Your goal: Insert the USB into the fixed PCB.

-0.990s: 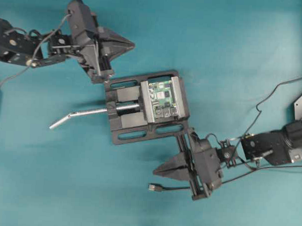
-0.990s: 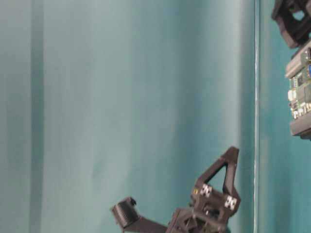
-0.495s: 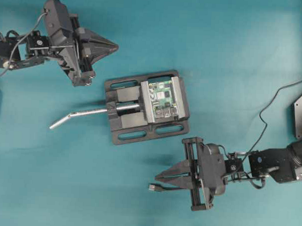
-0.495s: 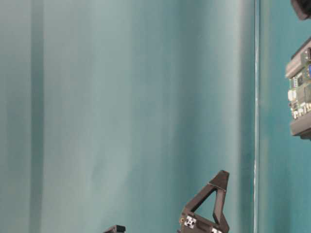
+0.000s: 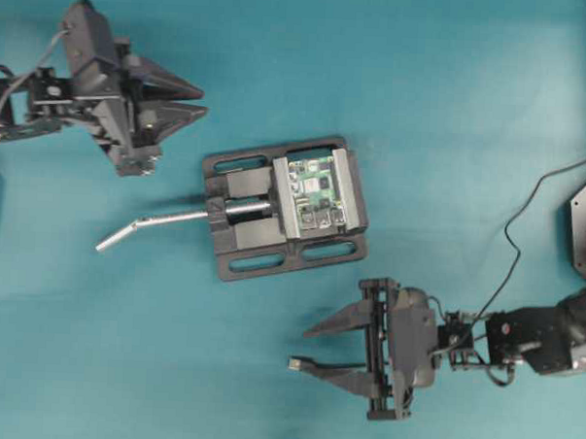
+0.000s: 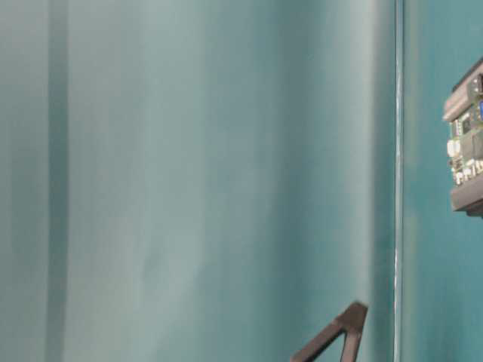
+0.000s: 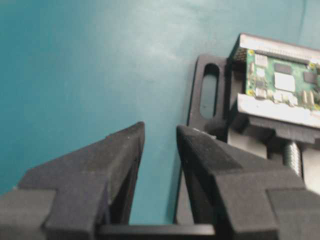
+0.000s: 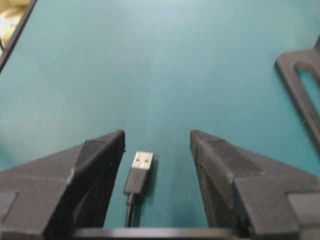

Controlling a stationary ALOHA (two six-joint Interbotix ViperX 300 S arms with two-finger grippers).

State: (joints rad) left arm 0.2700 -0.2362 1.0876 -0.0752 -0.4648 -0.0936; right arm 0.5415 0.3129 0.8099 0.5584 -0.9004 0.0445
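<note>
Lying flat on the smooth teal table (image 5: 443, 119), the USB (image 8: 139, 172) is a slim matte black plug with a boxy silver metal tip showing two small square holes. In the right wrist view its long axis runs almost straight away from the camera, tip toward twelve o'clock, with a thin black cable trailing back toward six. In the overhead view the USB (image 5: 295, 363) sits at about six o'clock from the vise, tip pointing toward nine o'clock.

The right gripper (image 8: 156, 145) has its two wedge-shaped matte black fingers (image 8: 97, 152) spread well apart, one either side of the plug. The plug lies closer to the finger on the left of that view; whether it touches that finger cannot be told. Nothing is gripped.

The fixed PCB (image 5: 316, 193) is a green rectangular board studded with a silver chip and metal connector ports, clamped between the pale jaws of a black vise (image 5: 239, 222). The vise has a flat slotted base plate and a bent silver handle (image 5: 152, 223) reaching toward nine o'clock. The board's longer side runs roughly from twelve to six.

The left gripper (image 5: 194, 99), at about ten o'clock from the vise and apart from it, has its pointed black fingers (image 7: 112, 155) parted by a moderate gap and empty.
</note>
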